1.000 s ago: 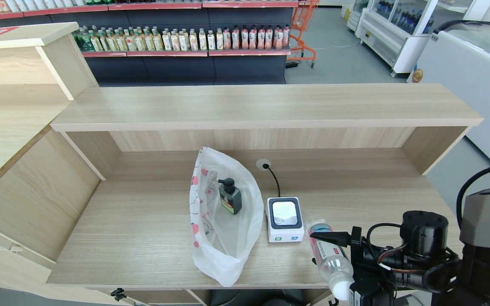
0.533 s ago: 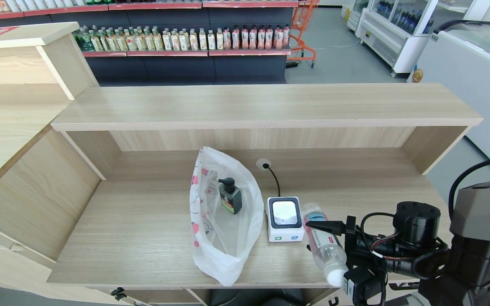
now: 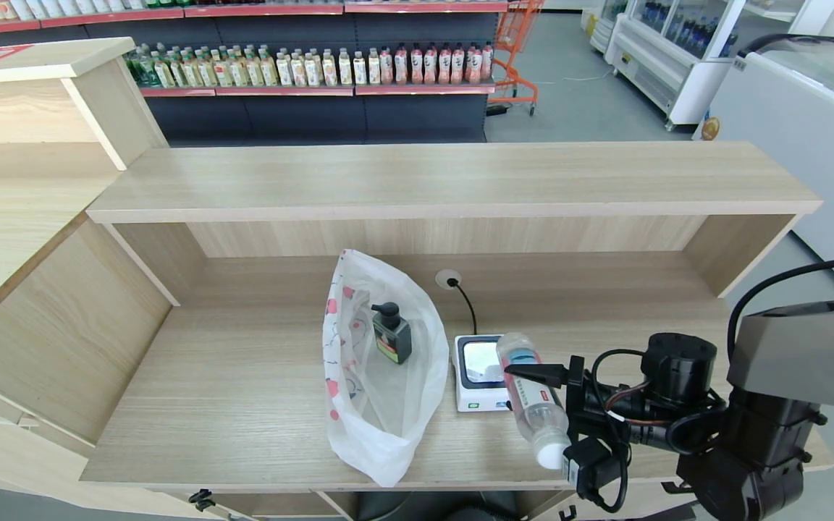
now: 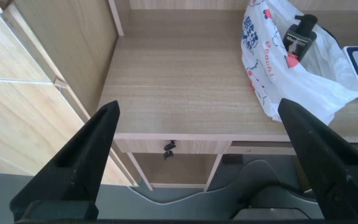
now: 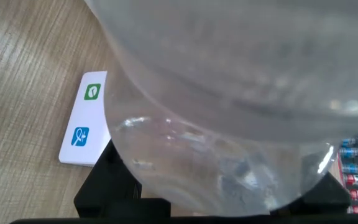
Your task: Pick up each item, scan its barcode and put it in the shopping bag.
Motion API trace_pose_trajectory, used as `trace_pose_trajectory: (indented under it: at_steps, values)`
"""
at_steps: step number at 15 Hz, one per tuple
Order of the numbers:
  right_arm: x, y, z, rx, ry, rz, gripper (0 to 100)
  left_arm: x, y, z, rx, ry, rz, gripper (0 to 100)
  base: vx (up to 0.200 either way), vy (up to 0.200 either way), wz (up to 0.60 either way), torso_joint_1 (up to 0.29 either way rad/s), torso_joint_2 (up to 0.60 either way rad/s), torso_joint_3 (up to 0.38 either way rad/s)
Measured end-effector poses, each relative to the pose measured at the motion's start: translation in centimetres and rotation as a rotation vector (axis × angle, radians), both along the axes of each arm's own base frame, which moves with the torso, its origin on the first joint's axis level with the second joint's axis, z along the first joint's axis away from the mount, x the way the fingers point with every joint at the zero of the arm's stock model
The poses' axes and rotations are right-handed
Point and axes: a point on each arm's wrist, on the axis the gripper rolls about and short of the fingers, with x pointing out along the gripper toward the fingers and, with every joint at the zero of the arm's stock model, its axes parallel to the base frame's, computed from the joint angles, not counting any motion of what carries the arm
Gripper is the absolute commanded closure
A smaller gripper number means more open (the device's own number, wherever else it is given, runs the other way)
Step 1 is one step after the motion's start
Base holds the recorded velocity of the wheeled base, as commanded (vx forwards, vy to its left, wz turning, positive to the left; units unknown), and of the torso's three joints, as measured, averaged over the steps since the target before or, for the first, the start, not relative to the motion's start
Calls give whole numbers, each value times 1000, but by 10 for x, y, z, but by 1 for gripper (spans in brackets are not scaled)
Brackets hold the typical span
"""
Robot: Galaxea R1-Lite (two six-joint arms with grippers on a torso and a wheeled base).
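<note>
- The right pincer (image 3: 527,394) is clamped round the middle of a clear water bottle (image 3: 535,425); the bottle lies nearly level, white cap toward the robot, its far end over the right edge of the scanner (image 3: 476,362)
- The step in hand looks like the scan: the label must face the scanner's glass window; only part of the bottle overlaps that window, so it likely needs carrying a little more to the left, above the glass and not touching it
- In the right wrist view the bottle (image 5: 229,93) sits very close to the lens, with the scanner (image 5: 86,124) below it; whether the barcode faces down cannot be told, so a slow roll of the wrist over the glass would be the safe way to find it
- Hold firm but not hard; a thin plastic bottle can buckle or slip
- The shopping bag (image 3: 381,423) lies open just left of the scanner on the worktop (image 3: 243,391), a dark pump bottle (image 3: 392,339) already in it; the route there should clear the scanner's cable (image 3: 465,302) and the bag's rim
- The left pincer (image 4: 199,109) is spread wide and holds nothing, high before the worktop's front edge
</note>
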Motion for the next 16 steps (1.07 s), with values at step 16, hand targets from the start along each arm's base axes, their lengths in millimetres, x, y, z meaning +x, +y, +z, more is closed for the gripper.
trace_pose_trajectory:
  at_steps: [16]
  values:
    - [24, 18, -32, -6, 15, 33, 100, 0, 0, 0, 2, 0, 0, 0, 0, 0, 0, 0, 0, 0]
